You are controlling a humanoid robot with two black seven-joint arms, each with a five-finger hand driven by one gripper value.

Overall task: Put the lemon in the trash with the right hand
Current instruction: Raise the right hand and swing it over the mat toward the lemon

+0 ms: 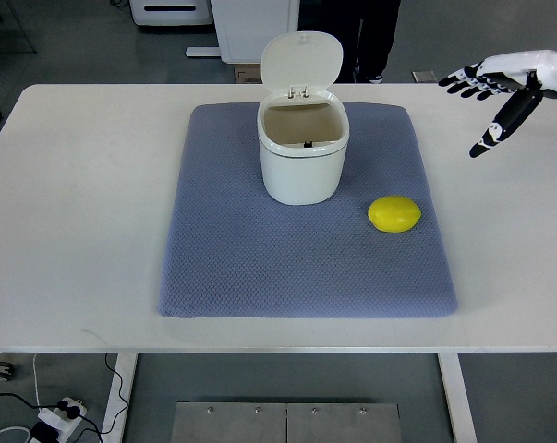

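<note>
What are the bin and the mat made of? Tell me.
Bin: probably plastic, going by its smooth, cream, slightly glossy walls and thin hinged lid standing open.
Mat: looks like soft fabric or foam, matte blue-grey with a fine dimpled weave; exact material unclear.

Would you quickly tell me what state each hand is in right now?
Left hand: not in view.
Right hand: open, fingers spread, holding nothing, up at the table's far right, well apart from the lemon.

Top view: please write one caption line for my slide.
Open right hand hovers beyond the mat, lemon beside the open trash bin.
</note>
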